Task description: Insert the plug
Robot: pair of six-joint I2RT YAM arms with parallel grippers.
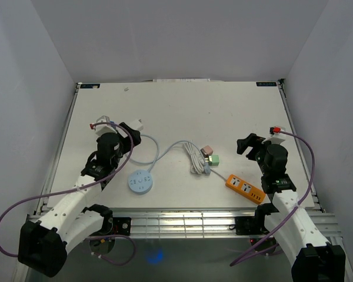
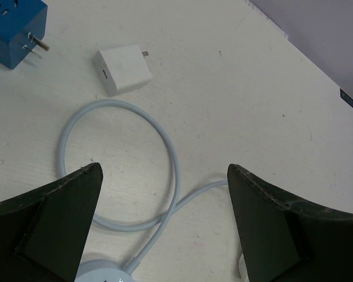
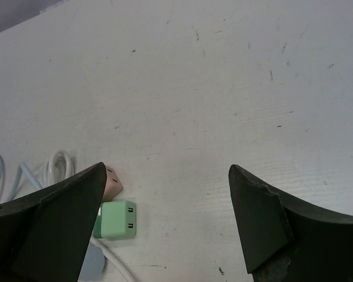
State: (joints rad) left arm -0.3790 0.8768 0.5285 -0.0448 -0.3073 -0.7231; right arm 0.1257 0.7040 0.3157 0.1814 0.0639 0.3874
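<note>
1. Two pincers, both spread wide and holding nothing: the left gripper (image 2: 165, 169) hangs well above the table (image 3: 235, 88), and the right gripper (image 3: 167, 169) hangs over a bare patch of it.
2. Under the left jaws lies a loop of white cable (image 2: 115, 103), which runs to the round socket hub (image 1: 140, 181).
3. Beyond that loop the white charger (image 2: 122, 69) lies flat with its prongs pointing away. The blue cube adapter (image 2: 12, 29) sits further left, well apart.
4. Near the right gripper's left finger lie the green plug cube (image 3: 119, 219) and the pink cube (image 3: 112, 183), just beside each other. The orange power strip (image 1: 245, 188) lies near the right arm, outside its wrist view.
5. Judgement: no plug is seated yet, and which plug is meant cannot be told.
6. Hazards:
   - The left jaws, closing as they stand, would catch neither cable nor charger.
   - A charger gripped askew may meet its socket with tilted prongs and jam.
   - The unsecured strip or hub may slide under insertion force unless the other arm braces it.
</note>
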